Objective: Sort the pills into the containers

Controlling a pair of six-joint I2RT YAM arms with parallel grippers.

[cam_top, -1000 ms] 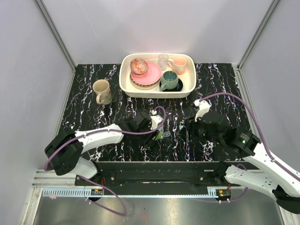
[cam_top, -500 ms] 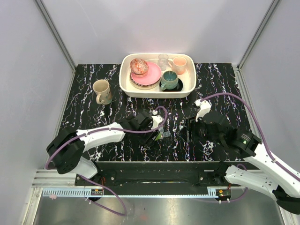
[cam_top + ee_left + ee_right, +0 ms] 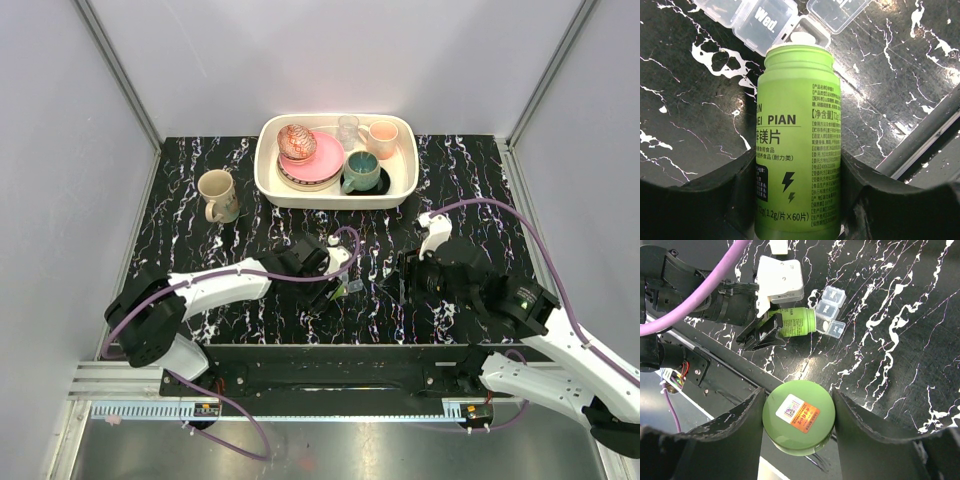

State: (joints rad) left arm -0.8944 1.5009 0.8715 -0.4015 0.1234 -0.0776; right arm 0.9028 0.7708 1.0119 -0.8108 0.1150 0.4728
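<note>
My left gripper [image 3: 799, 175] is shut on a green pill bottle [image 3: 800, 135], uncapped and tipped on its side. Its mouth points at the containers [image 3: 762, 22], a strip of three clear compartments, only one of them open, one marked "Wed." A white round piece [image 3: 802, 36] sits at the bottle's mouth. No yellow-orange pills show clearly. In the top view the left gripper [image 3: 330, 285] holds the bottle [image 3: 340, 291] beside the containers [image 3: 356, 286]. My right gripper [image 3: 799, 415] is shut on the green cap [image 3: 799, 417], above the table's front edge. Bottle [image 3: 795, 324] and containers [image 3: 830, 310] lie ahead of it.
A white tub [image 3: 268, 175] at the back holds plates, cups and a glass. A beige mug [image 3: 217, 195] stands at the back left. The black front rail [image 3: 330, 360] runs just below both grippers. The right gripper [image 3: 405, 282] is to the right of the containers.
My left arm has crept a little to the right, but its gripper has stayed in place. The right arm has barely moved.
</note>
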